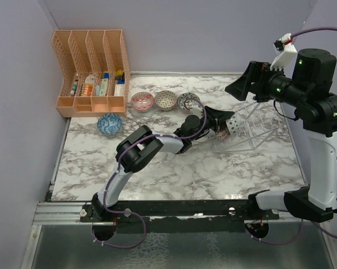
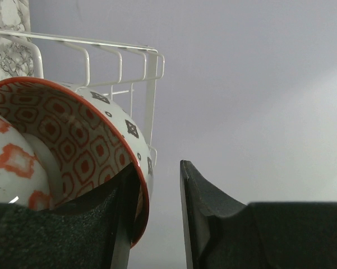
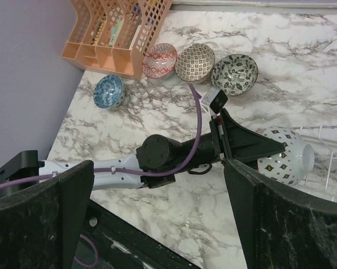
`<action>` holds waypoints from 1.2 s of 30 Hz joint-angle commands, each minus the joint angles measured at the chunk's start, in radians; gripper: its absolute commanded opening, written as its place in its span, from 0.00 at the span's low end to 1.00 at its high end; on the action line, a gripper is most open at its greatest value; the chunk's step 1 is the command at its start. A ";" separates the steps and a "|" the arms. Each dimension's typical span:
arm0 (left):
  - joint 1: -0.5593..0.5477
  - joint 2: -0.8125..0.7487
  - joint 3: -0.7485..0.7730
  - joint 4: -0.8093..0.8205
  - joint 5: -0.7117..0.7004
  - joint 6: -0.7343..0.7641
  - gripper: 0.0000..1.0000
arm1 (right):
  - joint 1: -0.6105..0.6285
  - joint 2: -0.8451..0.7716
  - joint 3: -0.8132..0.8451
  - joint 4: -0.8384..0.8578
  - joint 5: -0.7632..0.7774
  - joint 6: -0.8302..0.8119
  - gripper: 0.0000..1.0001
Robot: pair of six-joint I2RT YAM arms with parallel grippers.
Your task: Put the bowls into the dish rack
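Left fingers (image 2: 213, 224) are apart. The rim of the orange-patterned bowl (image 2: 84, 140) sits between them, one finger inside the bowl, and I see a clear gap between the bowl's outer wall and the other finger, so no clamp. That bowl stands on edge, white outside with dark diamonds, foot pointing toward the dish rack (image 1: 252, 126), at the rack's left end. I can't tell if it's seated between prongs. On the left wrist view a second bowl (image 2: 11, 162), white with orange marks outside, overlaps the first at the frame's left edge; can't tell whether they touch. Four more bowls are on the marble surface (image 1: 174, 174), left of the rack. The pink bowl (image 1: 142, 101), brown-patterned bowl (image 1: 165, 100) and dark grey bowl (image 1: 188, 101) sit in a row just right of the orange file organizer (image 1: 92, 73), and the blue bowl (image 1: 109, 124) is in front of it. Right arm (image 1: 314, 95) is raised by the rack's far right side, right fingers (image 3: 286, 224) wide apart, nothing between them.
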 commanded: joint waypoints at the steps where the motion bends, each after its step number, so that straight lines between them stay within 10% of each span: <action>1: -0.001 -0.039 0.005 -0.016 0.019 0.003 0.38 | -0.004 -0.024 -0.019 0.025 -0.019 -0.010 0.99; 36: 0.021 -0.186 0.055 -0.539 0.138 0.105 0.56 | -0.004 -0.067 -0.107 0.071 -0.034 0.009 0.99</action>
